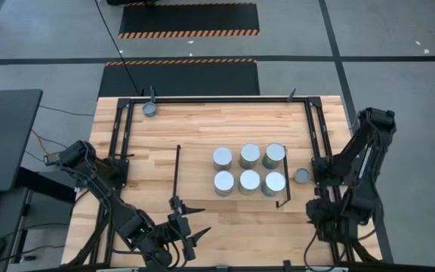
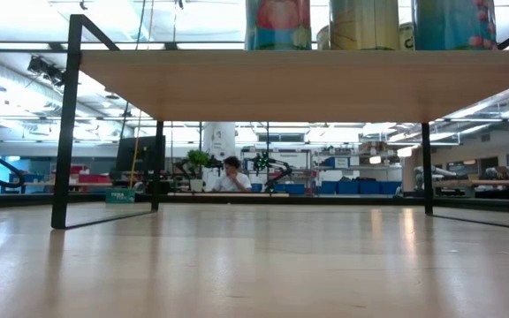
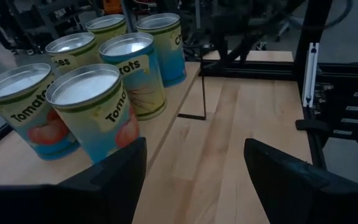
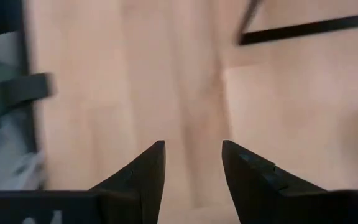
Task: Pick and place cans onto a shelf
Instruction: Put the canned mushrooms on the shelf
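- L gripper [image 1: 195,230] raised near table's front edge, fingers spread, empty.
- R gripper [image 4: 193,163] by shelf's [image 1: 195,170] right end, fingers apart, empty.
- Six cans [image 1: 249,156] on shelf; two off it.

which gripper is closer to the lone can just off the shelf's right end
Right. The right gripper is just below that can near the table's right edge; the left gripper is far across, past the shelf's left end.
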